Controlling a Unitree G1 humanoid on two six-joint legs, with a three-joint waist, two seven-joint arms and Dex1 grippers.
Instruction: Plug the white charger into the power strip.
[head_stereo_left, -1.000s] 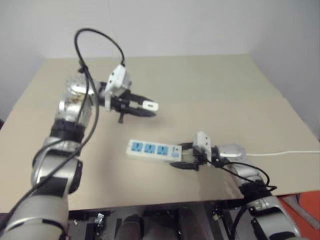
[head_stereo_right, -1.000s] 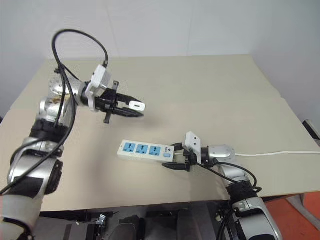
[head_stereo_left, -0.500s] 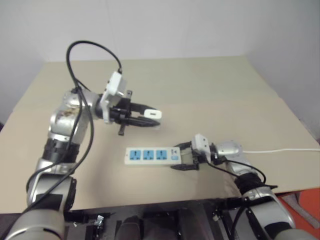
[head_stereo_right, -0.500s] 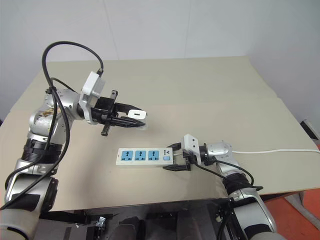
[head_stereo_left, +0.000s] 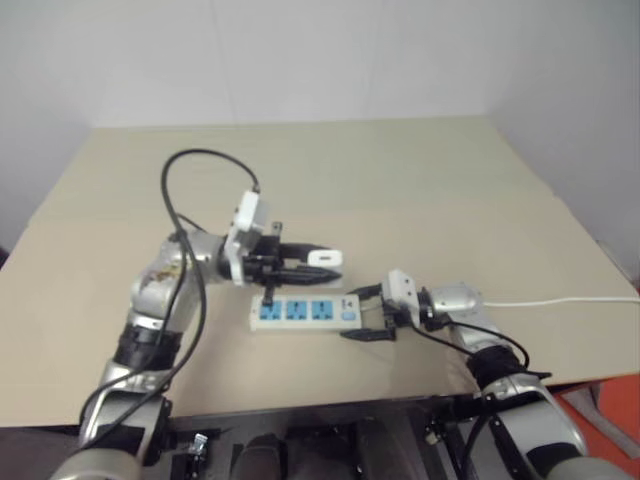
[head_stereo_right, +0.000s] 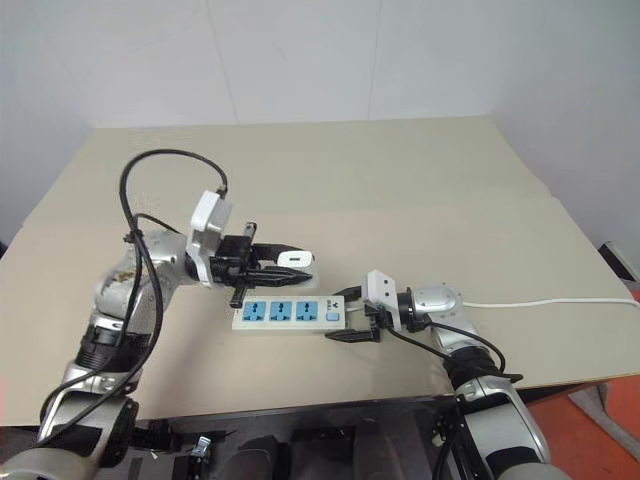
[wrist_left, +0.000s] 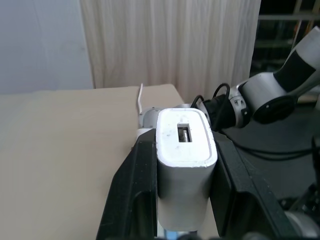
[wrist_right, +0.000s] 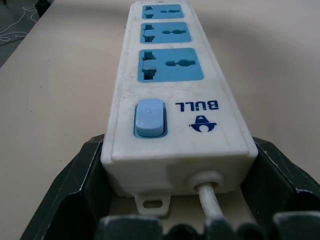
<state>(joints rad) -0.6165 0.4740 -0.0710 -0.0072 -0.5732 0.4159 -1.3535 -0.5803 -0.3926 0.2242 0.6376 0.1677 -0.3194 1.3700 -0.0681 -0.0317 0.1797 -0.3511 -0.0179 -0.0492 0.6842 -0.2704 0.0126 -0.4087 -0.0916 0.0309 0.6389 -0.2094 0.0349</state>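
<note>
White charger (wrist_left: 184, 165) between left jaws

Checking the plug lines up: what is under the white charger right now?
The white charger, clamped in the left gripper, hangs above the power strip, near its blue sockets. Its prongs are hidden.

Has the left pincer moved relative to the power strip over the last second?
Yes. The left pincer, shut on the white charger, has moved across toward the power strip and now hovers well above it.
</note>
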